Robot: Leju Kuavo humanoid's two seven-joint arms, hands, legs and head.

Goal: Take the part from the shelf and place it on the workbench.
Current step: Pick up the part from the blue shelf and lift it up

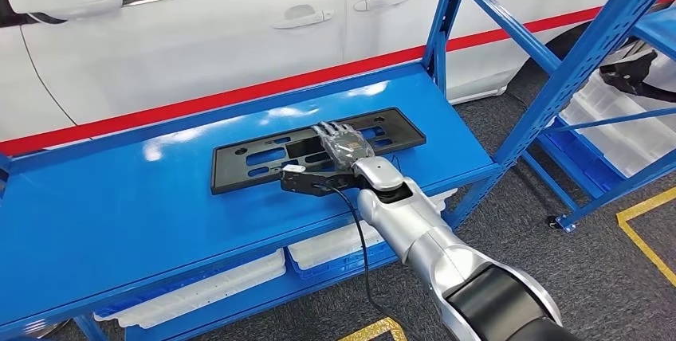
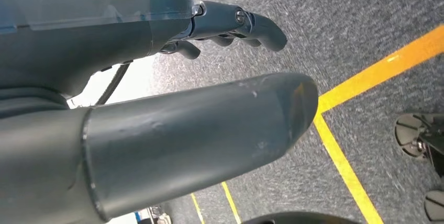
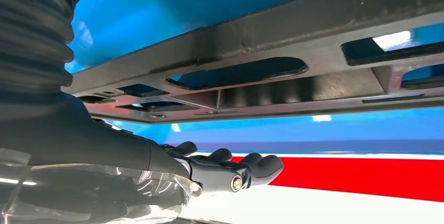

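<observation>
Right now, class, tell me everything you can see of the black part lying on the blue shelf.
The black part is a long, flat rectangular frame, plastic by its look, with slots and cut-outs through which the blue shelf shows. It lies flat on the shelf top, slightly askew to the shelf's front edge. The right hand lies over its middle right portion with fingers stretched across it; whether they grip it cannot be told. The right wrist view shows raised ribs between the slots.
</observation>
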